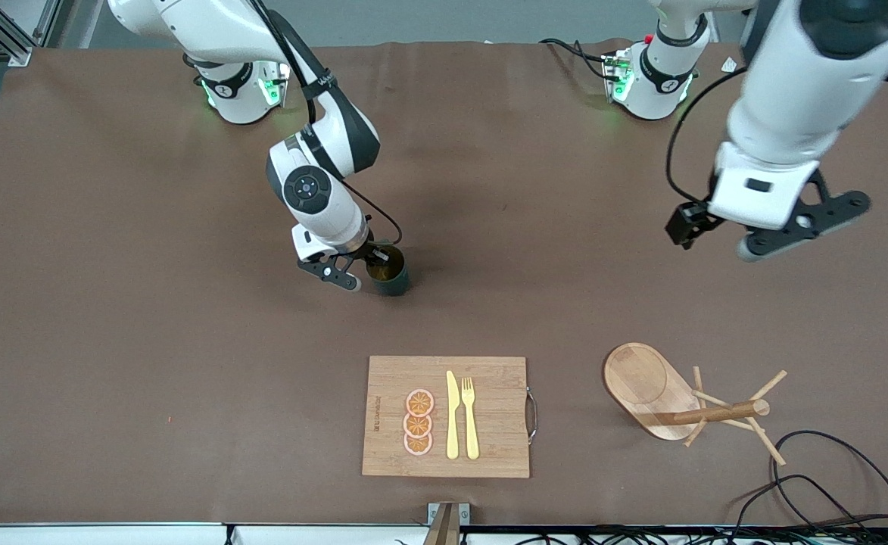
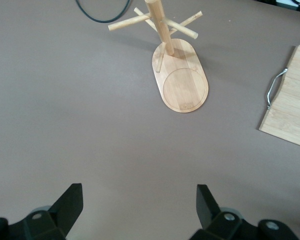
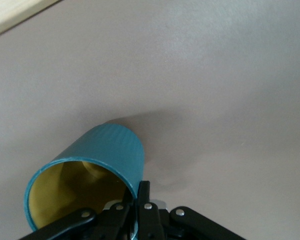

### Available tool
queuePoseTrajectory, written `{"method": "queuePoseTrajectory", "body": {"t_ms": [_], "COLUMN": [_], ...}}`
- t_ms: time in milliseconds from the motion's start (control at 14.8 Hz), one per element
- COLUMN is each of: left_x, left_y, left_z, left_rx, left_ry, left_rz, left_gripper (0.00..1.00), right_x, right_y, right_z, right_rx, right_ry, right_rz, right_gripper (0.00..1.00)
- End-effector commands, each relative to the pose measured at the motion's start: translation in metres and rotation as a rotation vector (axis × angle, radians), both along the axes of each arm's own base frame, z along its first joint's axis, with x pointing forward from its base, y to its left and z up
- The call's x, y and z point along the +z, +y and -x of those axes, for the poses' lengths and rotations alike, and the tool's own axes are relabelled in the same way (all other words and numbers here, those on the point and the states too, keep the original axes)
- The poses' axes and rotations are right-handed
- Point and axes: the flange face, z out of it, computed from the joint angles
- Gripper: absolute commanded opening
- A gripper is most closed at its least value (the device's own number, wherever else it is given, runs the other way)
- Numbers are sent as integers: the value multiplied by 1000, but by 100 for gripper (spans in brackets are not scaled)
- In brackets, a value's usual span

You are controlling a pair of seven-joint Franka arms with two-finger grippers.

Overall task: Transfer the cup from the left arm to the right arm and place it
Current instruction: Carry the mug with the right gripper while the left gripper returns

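The cup (image 1: 392, 278), dark teal with a tan inside, stands on the brown table near its middle, farther from the front camera than the cutting board. My right gripper (image 1: 374, 266) is shut on the cup's rim. In the right wrist view one finger sits inside the cup (image 3: 107, 150) and the other outside, with the right gripper (image 3: 140, 189) pinching the wall. The cup's handle is hidden. My left gripper (image 1: 803, 225) hangs open and empty, high over the left arm's end of the table. The left wrist view shows only bare table between the left gripper's (image 2: 139, 200) fingers.
A bamboo cutting board (image 1: 496, 378) with a yellow knife, fork and three orange slices lies near the front edge. A wooden mug tree (image 1: 644, 382) stands beside it toward the left arm's end, also in the left wrist view (image 2: 182, 87). Black cables (image 1: 830, 469) trail at that corner.
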Motion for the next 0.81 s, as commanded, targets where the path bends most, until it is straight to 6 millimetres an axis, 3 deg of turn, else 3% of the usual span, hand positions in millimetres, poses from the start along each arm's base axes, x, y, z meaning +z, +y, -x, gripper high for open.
{"method": "queuePoseTrajectory", "body": {"t_ms": [0, 136, 407, 542, 746], "left_x": [11, 16, 45, 50, 49], "left_y": [34, 47, 80, 99, 126], "left_z": [-9, -9, 1, 7, 17], "left_rx": [3, -34, -122, -254, -298], "left_ry": [12, 16, -20, -8, 14], "left_rz": [72, 88, 103, 93, 140], "left_gripper": [100, 100, 100, 100, 100], "right_x": [21, 27, 40, 43, 48], "right_y": [-25, -48, -108, -141, -181], "right_z": [-13, -20, -38, -46, -55], "right_rx": [168, 344, 602, 729, 887], "right_ry": [-4, 11, -24, -36, -22], "right_rz": [-18, -21, -38, -34, -2], "right_gripper": [0, 0, 0, 0, 0]}}
